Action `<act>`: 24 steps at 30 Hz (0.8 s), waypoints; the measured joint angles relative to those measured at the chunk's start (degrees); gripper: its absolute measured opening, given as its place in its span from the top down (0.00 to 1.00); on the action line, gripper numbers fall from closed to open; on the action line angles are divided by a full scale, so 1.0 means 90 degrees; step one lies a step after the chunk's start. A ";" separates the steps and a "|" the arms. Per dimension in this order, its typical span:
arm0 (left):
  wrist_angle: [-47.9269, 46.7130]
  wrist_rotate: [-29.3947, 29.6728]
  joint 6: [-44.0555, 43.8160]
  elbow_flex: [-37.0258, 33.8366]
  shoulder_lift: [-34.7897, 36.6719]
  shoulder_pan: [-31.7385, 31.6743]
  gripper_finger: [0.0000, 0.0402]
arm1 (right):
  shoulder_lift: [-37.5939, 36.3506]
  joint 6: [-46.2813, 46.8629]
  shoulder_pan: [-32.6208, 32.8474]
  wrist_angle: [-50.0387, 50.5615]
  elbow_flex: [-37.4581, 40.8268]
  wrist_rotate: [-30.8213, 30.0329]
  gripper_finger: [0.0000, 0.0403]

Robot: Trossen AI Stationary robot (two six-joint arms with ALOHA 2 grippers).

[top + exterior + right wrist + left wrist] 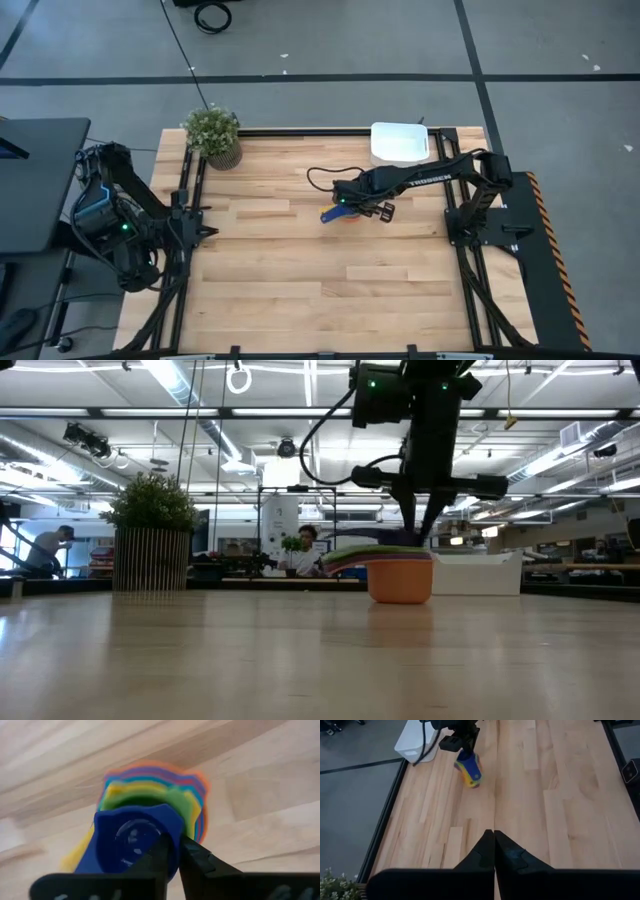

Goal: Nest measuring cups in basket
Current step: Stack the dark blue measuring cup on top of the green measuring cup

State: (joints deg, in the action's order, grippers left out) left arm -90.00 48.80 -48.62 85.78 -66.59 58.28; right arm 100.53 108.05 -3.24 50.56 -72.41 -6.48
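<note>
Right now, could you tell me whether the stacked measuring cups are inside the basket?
Outside: the measuring cups rest on the table, the basket apart.

I am looking down on a light wooden desk (300,270) framed by a black metal rail. A small potted green plant (212,135) in a ribbed pot is standing at its far left corner. Grey floor with dark lines is surrounding the desk. Across the room, a person (308,550) is sitting at a workstation and another person (45,550) is leaning at far left.
</note>
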 joint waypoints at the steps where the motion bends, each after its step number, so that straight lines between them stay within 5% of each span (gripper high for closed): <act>1: -0.0002 0.0001 -0.0002 0.0000 0.0000 0.0000 1.00 | 0.0012 -0.0059 0.0000 0.0038 0.0007 0.0000 0.87; 8: -0.0002 0.0000 -0.0002 0.0000 0.0000 0.0000 1.00 | 0.0010 -0.0323 -0.0035 0.0171 0.0000 0.0024 0.82; 24: -0.0002 0.0002 -0.0010 0.0000 -0.0002 0.0000 1.00 | 0.0008 -0.0479 -0.0041 0.0207 -0.0070 0.0382 0.87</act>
State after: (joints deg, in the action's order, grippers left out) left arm -90.02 48.81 -48.71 85.78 -66.61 58.28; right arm 100.60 103.73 -3.62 52.42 -73.03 -3.04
